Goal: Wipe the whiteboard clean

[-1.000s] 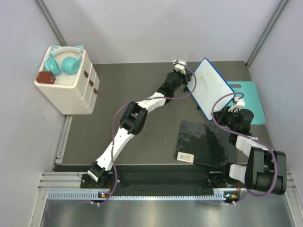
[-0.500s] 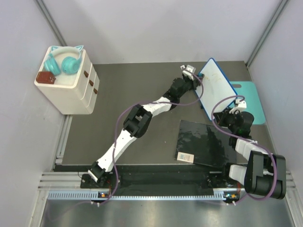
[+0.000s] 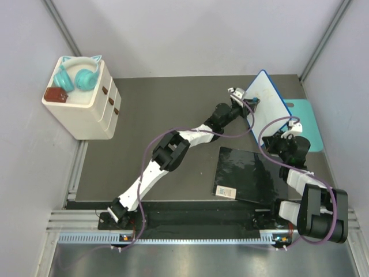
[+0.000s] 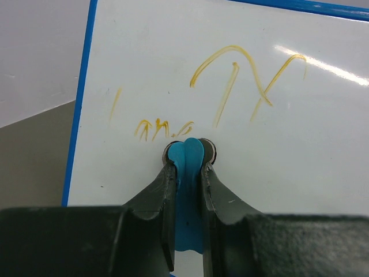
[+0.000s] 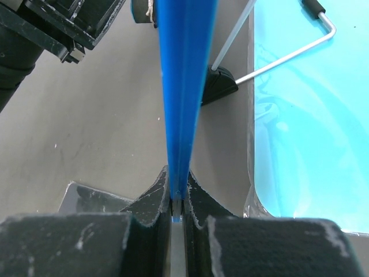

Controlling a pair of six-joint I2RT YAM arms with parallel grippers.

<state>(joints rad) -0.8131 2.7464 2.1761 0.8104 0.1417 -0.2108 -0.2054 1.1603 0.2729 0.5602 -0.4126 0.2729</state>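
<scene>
At two o'clock, the whiteboard [image 3: 266,104] stands tilted, the right gripper [image 5: 177,184] pinching its rim. The left gripper [image 4: 188,153], clamped on a blue wiper [image 4: 187,173], should press flat and sweep toward twelve through the yellow scribbles [image 4: 230,86].

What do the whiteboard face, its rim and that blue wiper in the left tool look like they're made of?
The whiteboard face: smooth, glossy coated panel; it shows a bright glare streak. The rim: blue, likely plastic; even colour. The blue wiper, pinched in the left tool: matte, perhaps foam or rubber; it bulges past the tips.
</scene>
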